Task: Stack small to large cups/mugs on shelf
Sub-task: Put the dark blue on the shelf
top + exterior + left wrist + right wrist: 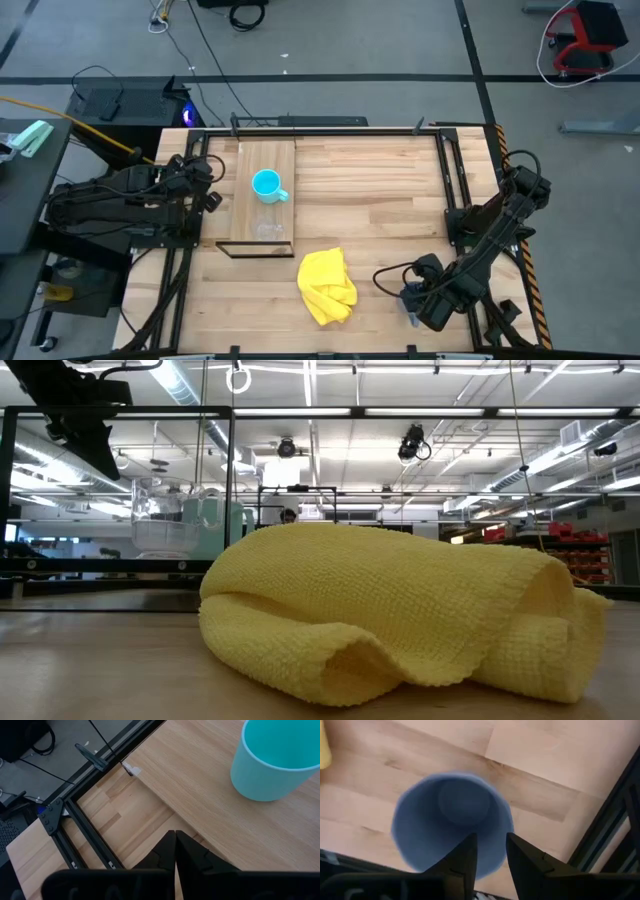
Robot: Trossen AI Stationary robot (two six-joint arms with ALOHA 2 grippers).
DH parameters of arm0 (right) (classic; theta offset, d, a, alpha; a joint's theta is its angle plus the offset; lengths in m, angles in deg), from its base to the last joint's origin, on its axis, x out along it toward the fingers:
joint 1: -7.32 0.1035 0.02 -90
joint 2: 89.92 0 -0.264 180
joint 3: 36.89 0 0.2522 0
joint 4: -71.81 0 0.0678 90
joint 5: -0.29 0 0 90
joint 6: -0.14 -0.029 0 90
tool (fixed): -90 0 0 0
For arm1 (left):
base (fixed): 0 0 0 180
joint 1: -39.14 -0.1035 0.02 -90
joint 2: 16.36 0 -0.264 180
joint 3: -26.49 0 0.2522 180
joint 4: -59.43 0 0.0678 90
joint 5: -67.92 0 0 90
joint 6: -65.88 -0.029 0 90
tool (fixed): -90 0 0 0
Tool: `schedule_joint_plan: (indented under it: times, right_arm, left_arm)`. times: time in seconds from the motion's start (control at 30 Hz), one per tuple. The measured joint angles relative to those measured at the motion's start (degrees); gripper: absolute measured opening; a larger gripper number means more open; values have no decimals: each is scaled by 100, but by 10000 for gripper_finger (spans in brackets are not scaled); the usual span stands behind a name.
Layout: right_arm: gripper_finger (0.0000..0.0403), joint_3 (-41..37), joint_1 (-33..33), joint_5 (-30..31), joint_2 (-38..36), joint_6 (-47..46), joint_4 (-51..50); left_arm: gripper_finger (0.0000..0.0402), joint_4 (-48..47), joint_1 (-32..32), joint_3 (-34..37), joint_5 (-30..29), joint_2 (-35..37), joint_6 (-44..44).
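Note:
The cyan mug (266,185) stands upright on the light-wood shelf (248,165), and the clear cup (268,232) stands on the shelf's near end. My left gripper (213,190) is shut and empty above the shelf's left edge; the left wrist view shows the mug (270,765) ahead of it. The grey-blue mug (411,293) is at the table's near right. My right gripper (491,857) comes down on it from above and is still above its rim. My right gripper comes at the grey-blue mug from above, pointing down. Both fingers are still above the mug, with neither inside it. The mug is upright, mouth up. It is still on the table.
A crumpled yellow cloth (327,285) lies on the planked table between the shelf and my right gripper, and fills the low view (400,610). A black metal frame (450,190) runs along the table's sides and back.

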Motion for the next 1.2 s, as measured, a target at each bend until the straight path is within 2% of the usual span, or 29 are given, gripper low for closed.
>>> schedule_joint_plan:
  times: [0.27, 0.47, 0.7, 1.0, 1.2]
  right_arm:
    - [110, -243, 0, -45, -15, -28, -26]
    - [110, -125, 0, 94, 1, 62, 2]
    - [109, -123, 0, 113, -10, 80, -37]
    - [109, -123, 0, 139, -288, 45, -248]
    - [109, -323, 0, -54, -290, 72, -124]
  left_arm:
    - [21, 1, 0, 0, 0, 0, 2]
    - [12, 1, 0, 0, 0, 2, 7]
    - [23, 2, 0, 0, 0, 0, 9]
    - [13, 2, 0, 0, 0, 2, 8]
    - [19, 1, 0, 0, 0, 0, 7]
